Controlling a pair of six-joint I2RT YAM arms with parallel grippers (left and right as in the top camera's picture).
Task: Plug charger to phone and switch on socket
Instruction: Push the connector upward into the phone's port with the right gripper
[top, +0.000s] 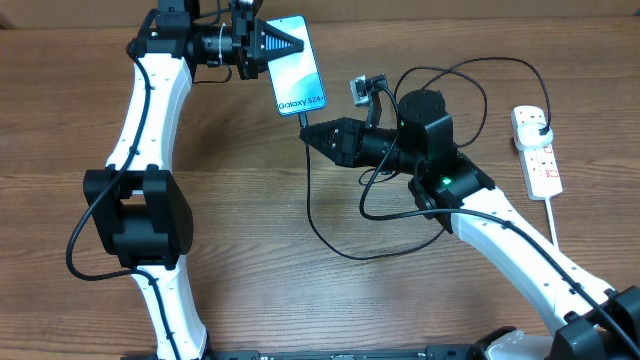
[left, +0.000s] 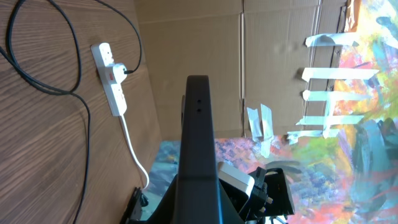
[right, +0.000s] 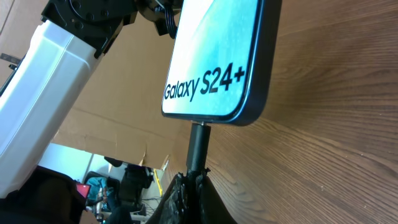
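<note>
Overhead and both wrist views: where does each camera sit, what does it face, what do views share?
Overhead: above the table, facing down; left arm, right arm, left gripper on the phone, right gripper on the charger.
Left wrist: faces along the phone's dark edge toward the socket; own fingers indistinct.
Right wrist: faces the phone's lower edge; own fingers hold the charger tip; left arm behind.
Shared: the phone, in all three.

Table: brown wood-grain, matt. Phone: glossy screen, dark smooth frame. Socket: white smooth plastic. Charger: black cable, seemingly rubbery, matt. Cardboard wall: brown, creased, dull.
</note>
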